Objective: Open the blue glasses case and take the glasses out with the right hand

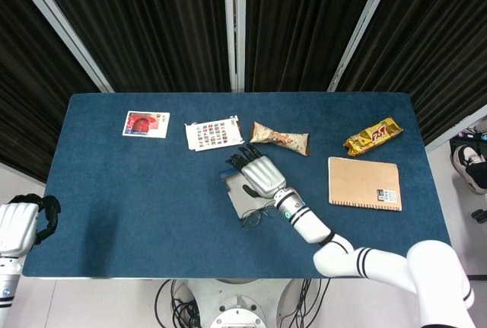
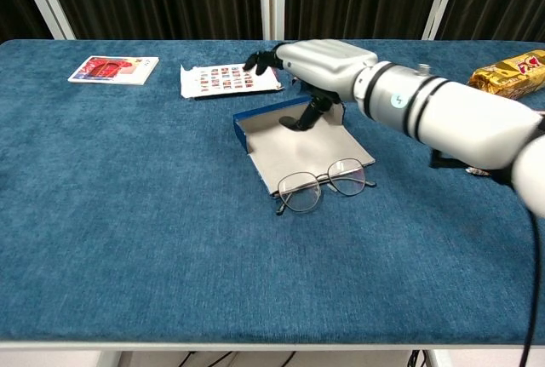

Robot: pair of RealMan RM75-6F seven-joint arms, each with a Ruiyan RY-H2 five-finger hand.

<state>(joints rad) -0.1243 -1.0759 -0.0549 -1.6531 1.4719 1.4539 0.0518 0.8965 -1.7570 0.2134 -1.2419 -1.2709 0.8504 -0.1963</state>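
Fingers (image 2: 260, 60) of the right hand (image 2: 319, 65) spread wide, holding nothing, poised over the far end of the blue glasses case (image 2: 298, 141). Case lies open near surface centre, grey inside showing, empty. Glasses (image 2: 322, 186) out, lying at the case's 6 o'clock edge, partly on the blue surface (image 2: 128, 214), apart from the hand. Judged: opening looks done; still left to go back and grasp the glasses. Outward: printed card (image 2: 228, 77) at 11 o'clock. Left hand (image 1: 19, 225) far off at 8 o'clock, fingers curled, empty.
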